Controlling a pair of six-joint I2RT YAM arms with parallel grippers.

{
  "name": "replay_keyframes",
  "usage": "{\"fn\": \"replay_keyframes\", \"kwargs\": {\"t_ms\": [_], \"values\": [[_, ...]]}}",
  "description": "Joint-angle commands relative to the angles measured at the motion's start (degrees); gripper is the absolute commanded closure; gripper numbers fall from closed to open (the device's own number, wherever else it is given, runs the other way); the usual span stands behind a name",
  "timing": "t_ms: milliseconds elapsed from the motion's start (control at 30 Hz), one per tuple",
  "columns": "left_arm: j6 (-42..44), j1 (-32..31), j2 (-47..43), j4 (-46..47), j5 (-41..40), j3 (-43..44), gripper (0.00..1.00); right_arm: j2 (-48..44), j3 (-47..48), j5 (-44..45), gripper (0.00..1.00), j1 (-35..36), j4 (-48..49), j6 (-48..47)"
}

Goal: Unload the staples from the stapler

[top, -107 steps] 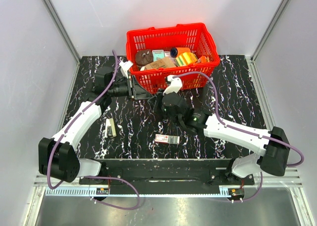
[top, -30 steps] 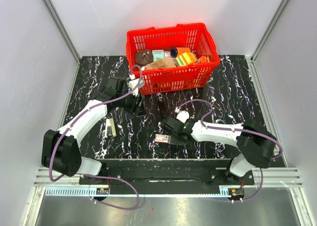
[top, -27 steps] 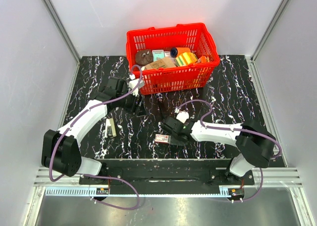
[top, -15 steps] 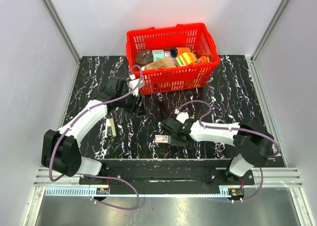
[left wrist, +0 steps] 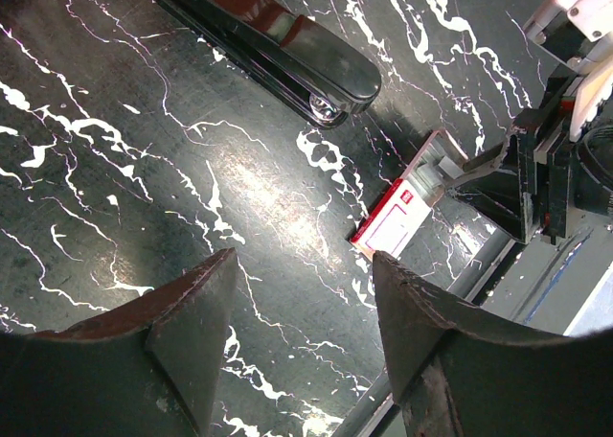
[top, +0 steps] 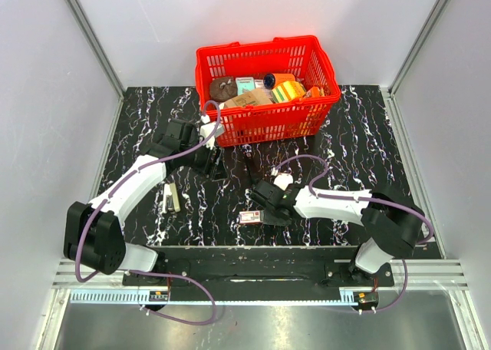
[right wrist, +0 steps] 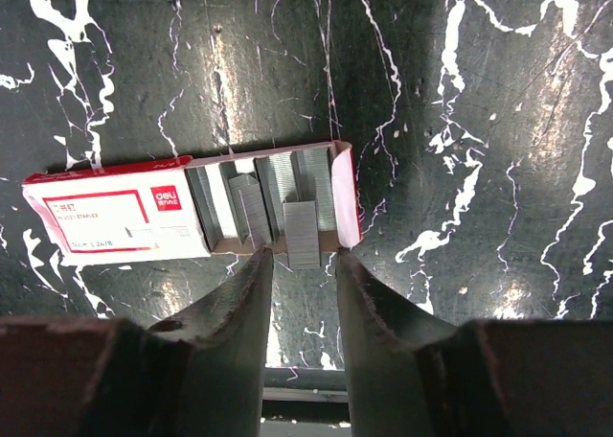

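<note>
The black stapler (left wrist: 278,44) lies closed on the marble table between the arms, below the basket in the top view (top: 249,166). A red-and-white staple box (right wrist: 192,212) lies open near the front edge (top: 252,216). It holds several staple strips, and one strip (right wrist: 302,231) sticks out over its edge. My right gripper (right wrist: 303,253) is low at the box (top: 261,210), narrowly open, fingertips either side of that strip without touching it. My left gripper (left wrist: 305,260) is open and empty above the table, left of the stapler (top: 213,162).
A red basket (top: 307,47) full of small goods stands at the back centre. A small pale oblong object (top: 171,197) lies by the left arm. A black rail (top: 245,258) runs along the table's front edge, close in front of the right gripper.
Since 3.6 s ago my right gripper came down from beside the basket to the staple box, and my left gripper drew back from the basket. Over the last second nothing visibly moved.
</note>
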Motion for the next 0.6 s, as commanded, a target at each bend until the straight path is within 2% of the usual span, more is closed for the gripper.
{"fn": "replay_keyframes", "kwargs": {"t_ms": [0,100,200,267,400,567], "values": [[0.69,-0.44,-2.19,1.06,-0.50,0.45,0.37,-2.75,1.21,0.51,0.63,-0.56,-1.17,-0.21],[0.77,-0.45,-2.10,1.06,-0.50,0.54,0.37,-6.17,-0.10,0.34,0.73,-0.56,-1.52,0.41],[0.77,-0.45,-1.75,1.06,-0.68,0.72,0.37,-8.29,-1.34,-0.19,0.88,-0.56,-1.88,0.94],[0.69,-0.53,-1.83,1.06,-0.67,0.72,0.37,-8.82,-1.86,-0.80,0.93,-0.56,-1.96,0.76],[0.77,-0.62,-1.83,1.06,-0.67,0.81,0.37,-8.82,-3.36,-1.77,1.00,-0.56,-2.05,0.76],[1.21,-0.62,-1.57,1.06,-1.03,0.89,0.37,-7.77,-4.50,-3.17,1.00,-0.56,-0.47,0.50]]}}
